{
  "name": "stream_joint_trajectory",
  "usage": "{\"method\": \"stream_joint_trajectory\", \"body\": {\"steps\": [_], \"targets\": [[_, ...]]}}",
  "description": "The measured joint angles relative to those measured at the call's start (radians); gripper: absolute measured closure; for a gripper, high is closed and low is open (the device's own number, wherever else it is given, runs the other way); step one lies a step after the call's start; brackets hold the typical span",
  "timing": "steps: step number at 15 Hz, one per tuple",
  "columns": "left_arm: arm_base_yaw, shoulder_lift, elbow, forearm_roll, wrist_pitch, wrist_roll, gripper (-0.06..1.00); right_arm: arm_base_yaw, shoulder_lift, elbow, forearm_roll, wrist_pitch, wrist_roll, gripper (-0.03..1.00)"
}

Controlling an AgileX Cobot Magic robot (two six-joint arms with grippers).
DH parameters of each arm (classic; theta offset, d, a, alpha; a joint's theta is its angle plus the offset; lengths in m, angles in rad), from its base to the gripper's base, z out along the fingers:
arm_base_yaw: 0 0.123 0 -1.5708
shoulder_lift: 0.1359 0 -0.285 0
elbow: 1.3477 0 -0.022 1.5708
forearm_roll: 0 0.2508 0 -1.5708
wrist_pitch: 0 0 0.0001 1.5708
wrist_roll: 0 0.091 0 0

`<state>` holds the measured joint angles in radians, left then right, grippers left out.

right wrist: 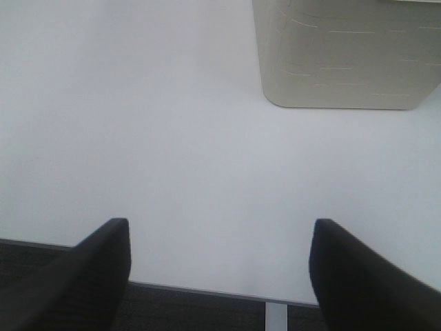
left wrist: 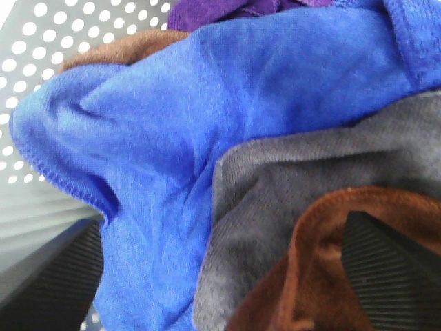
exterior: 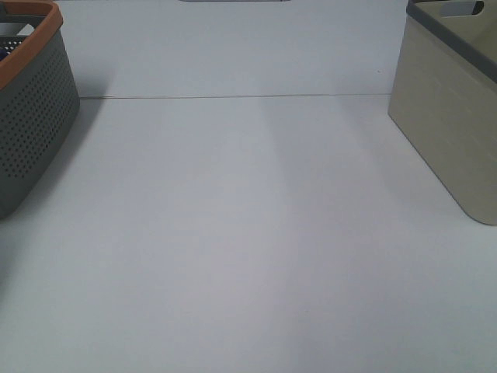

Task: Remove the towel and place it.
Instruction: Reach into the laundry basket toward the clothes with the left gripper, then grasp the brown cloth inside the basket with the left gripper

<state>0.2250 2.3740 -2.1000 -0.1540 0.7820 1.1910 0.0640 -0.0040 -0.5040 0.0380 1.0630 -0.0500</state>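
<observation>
Brown and soft-looking, the towel [left wrist: 310, 272] should pinch easily at its raised fold with the left gripper [left wrist: 220, 234], spread wide.

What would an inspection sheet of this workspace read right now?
Surface: white table, no marks seen.
Job's things: brown towel, bunched among other cloths in the perforated basket.
Clutter: blue cloth, grey cloth and purple cloth in the same basket; beige bin on the right.
Grippers: left gripper open over the cloths; right gripper open above the table.
Cables: nothing seen.
Surroundings: dark floor past the table edge.
</observation>
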Motion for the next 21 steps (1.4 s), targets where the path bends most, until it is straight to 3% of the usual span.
{"method": "stream_joint_trajectory", "body": {"steps": [3,6,12,15,21], "targets": [[0.000,0.017,-0.003,0.039,0.008,0.001,0.17,0.000,0.000,0.000,0.000,0.000,0.000,0.33],[0.000,0.022,-0.003,0.057,-0.006,0.001,0.39,0.000,0.000,0.000,0.000,0.000,0.000,0.33],[0.000,0.025,-0.003,0.037,0.013,0.001,0.47,0.000,0.000,0.000,0.000,0.000,0.000,0.33],[0.000,0.025,-0.003,0.030,0.054,0.004,0.65,0.000,0.000,0.000,0.000,0.000,0.000,0.33],[0.000,0.025,-0.003,0.016,0.089,0.002,0.68,0.000,0.000,0.000,0.000,0.000,0.000,0.33]]}}
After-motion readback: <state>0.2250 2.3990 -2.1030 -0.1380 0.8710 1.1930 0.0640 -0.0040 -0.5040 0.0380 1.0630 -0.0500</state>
